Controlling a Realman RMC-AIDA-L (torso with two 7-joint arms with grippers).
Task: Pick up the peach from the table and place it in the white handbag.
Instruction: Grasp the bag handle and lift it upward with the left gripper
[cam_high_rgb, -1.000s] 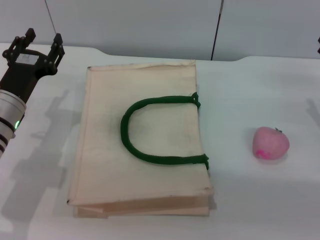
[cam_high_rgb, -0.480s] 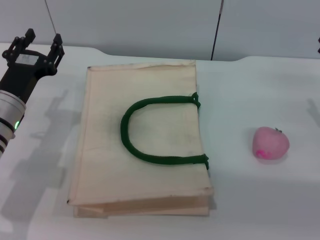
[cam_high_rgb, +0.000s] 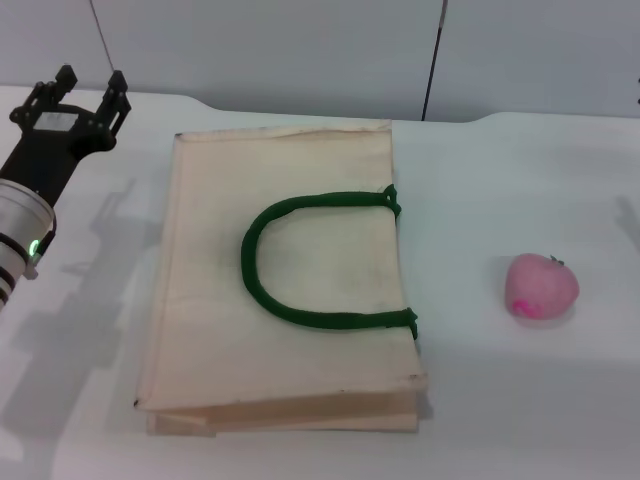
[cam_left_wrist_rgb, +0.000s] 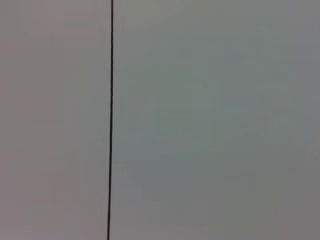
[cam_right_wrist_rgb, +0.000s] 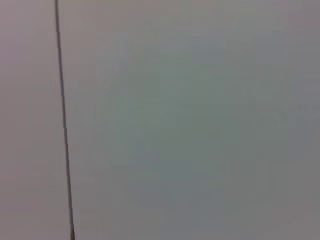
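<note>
The pink peach (cam_high_rgb: 541, 286) sits on the white table (cam_high_rgb: 500, 420) at the right. The white handbag (cam_high_rgb: 285, 270) lies flat in the middle, its dark green handle (cam_high_rgb: 300, 262) looped on top. My left gripper (cam_high_rgb: 90, 85) hangs open and empty over the table's far left, left of the bag and far from the peach. My right gripper is out of view; only a dark sliver shows at the head view's right edge. Both wrist views show only a plain grey wall with a dark seam.
A grey wall (cam_high_rgb: 300, 50) with vertical seams stands behind the table. The table's far edge runs just behind the bag.
My left gripper has shifted slightly down. The bag and peach have not moved.
</note>
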